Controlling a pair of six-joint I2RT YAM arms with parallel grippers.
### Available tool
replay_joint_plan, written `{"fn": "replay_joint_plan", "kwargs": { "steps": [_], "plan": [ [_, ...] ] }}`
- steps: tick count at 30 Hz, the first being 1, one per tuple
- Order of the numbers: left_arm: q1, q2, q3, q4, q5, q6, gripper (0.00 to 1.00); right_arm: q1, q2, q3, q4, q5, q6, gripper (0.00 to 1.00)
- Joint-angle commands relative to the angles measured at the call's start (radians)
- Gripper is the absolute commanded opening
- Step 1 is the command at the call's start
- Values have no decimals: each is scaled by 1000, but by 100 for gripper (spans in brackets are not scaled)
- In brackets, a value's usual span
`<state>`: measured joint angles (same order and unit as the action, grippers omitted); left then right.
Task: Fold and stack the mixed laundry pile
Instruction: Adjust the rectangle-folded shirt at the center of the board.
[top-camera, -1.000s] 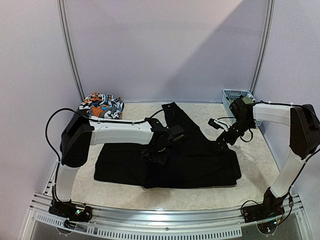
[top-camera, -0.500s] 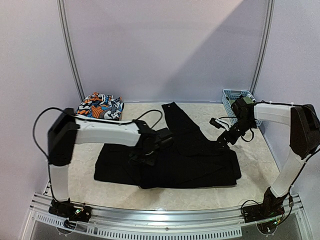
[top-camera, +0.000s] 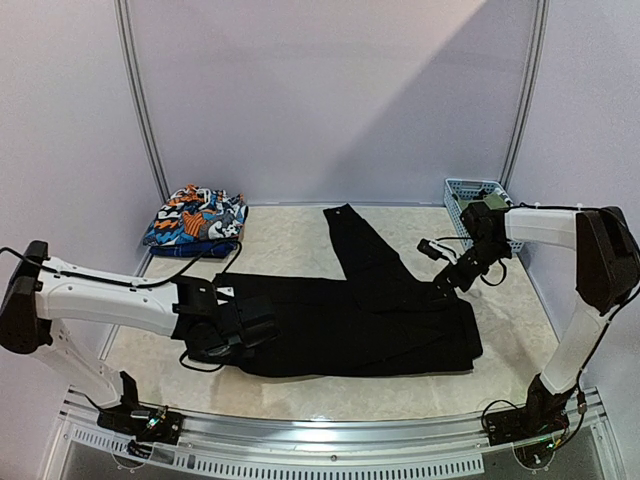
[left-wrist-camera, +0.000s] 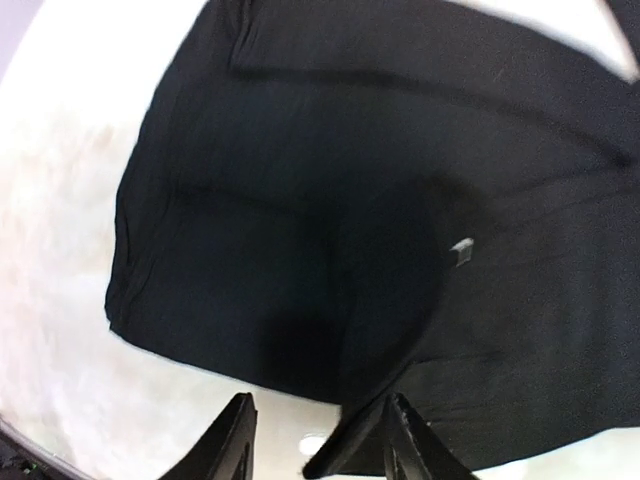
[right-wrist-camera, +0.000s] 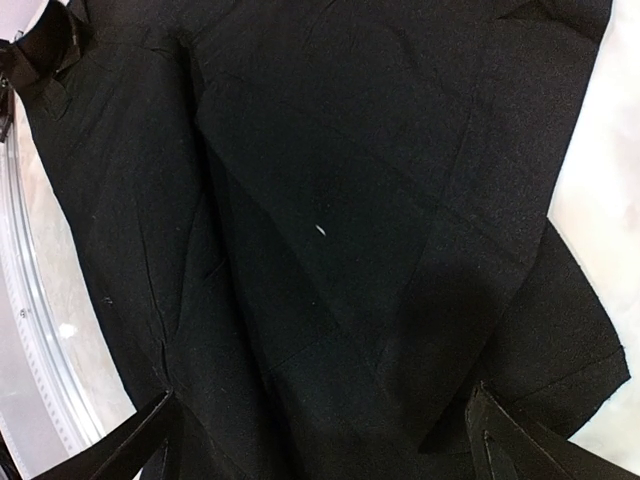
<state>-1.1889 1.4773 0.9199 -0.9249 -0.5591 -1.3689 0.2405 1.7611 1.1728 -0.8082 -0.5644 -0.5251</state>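
The desk (top-camera: 290, 235) is the biggest thing I see. It is pale and fills the lower half of the top view.

The black trousers (top-camera: 380, 320) lie flat on it, across the middle. One leg points up toward the back wall. The rest is spread in a wide band from left to right.

My left arm (top-camera: 100, 298) comes in low from the left edge of the frame. My right arm (top-camera: 545, 228) bends in from the right edge.

A bright printed cloth (top-camera: 195, 215), orange, blue and white, sits in a small heap at the upper left of the desk. It is well apart from the trousers.

A light-blue basket (top-camera: 470, 190) stands at the upper right, by the wall, just behind the right arm.

The left fingers (left-wrist-camera: 238, 440) are at the left end of the trousers. In the left wrist view they stand partly apart at the bottom of the frame. A bit of black cloth sticks up between them, near one finger, and they are not squeezing it.

The right fingers (right-wrist-camera: 150, 440) are spread very wide. They sit in the two bottom corners of the right wrist view, right over the trousers, holding nothing.
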Motion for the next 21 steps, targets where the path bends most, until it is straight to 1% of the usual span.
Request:
{"fn": "replay_joint_plan", "kwargs": {
  "steps": [1,2,3,4,7,8,9,10,11,12,13,15,17,21],
  "plan": [
    [-14,-110,23,-6,-109,-21,46,-6,4,11,-26,-25,-14,99],
    [-10,-143,5,-16,-105,-58,48,-6,2,7,-27,-22,-17,99],
    [0,-178,-24,-71,-80,-142,52,-6,-1,4,-28,-23,-18,99],
    [13,-214,-71,-108,-44,-207,53,-6,-3,2,-28,-23,-20,99],
    [65,-331,-260,-61,82,-282,51,-6,-1,6,-26,-27,-24,99],
    [67,-376,-311,-25,83,-289,49,-6,0,9,-27,-32,-25,99],
    [65,-423,-341,38,62,-257,47,-6,4,12,-30,-37,-26,99],
    [65,-462,-349,95,35,-195,47,-6,9,16,-32,-42,-27,99],
    [66,-491,-338,141,-5,-139,47,-6,11,17,-35,-47,-26,99],
    [68,-501,-297,164,-44,-49,49,-6,14,18,-35,-52,-27,99],
    [78,-488,-254,163,-83,11,52,-5,17,20,-37,-55,-28,99],
    [116,-419,-138,134,-110,132,57,-6,21,22,-44,-58,-31,99],
    [159,-287,-16,103,-82,244,58,-6,22,22,-46,-56,-31,99],
    [228,-18,220,41,35,387,59,-6,15,18,-47,-48,-35,99]
  ]
}}
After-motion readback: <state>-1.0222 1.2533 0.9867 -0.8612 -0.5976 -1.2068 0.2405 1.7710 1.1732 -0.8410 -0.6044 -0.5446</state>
